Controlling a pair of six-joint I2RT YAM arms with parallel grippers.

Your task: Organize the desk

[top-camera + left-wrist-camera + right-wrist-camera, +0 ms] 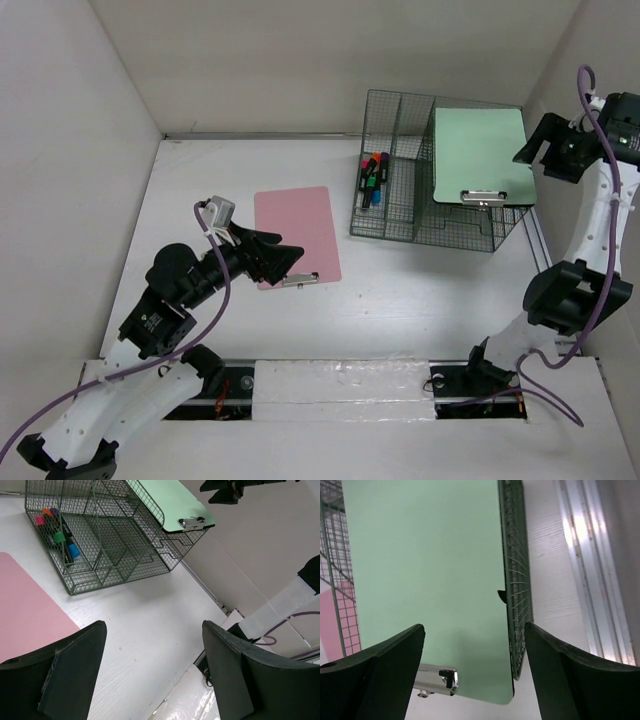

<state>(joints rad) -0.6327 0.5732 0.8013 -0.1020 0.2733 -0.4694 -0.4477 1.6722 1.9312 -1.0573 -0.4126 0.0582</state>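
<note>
Wide white desk point(420, 290) beneath everything, from the arm bases out to the back wall, fenced by upright white side walls point(70, 120)

Left of centre, flat on the tabletop, a pink clipboard point(295, 230), metal clip point(301, 280) at its near end. Over that near corner, the left gripper point(290, 265), jaws spread wide, nothing between them. Through its wrist camera, only bare tabletop in the gap, pink board off to the left

Farther back and to the right, close beside the pink board, a green wire-mesh rack point(395, 225). In its narrow left compartment, a bunch of coloured markers point(372, 178). Across the rack's right-hand section, a green clipboard point(478, 150), tilted, resting on the top wires, silver clip point(483, 196) toward the near side and poking out past the rim. In effect a lid, covering those compartments from above

Up by the green board's right edge, the right gripper point(532, 150), jaws likewise spread, pinching nothing. In its wrist camera, green board filling most of the space between the fingers, rack wall just right of it

Right of the rack, an aluminium rail point(585, 570) along the foot of the wall
</note>
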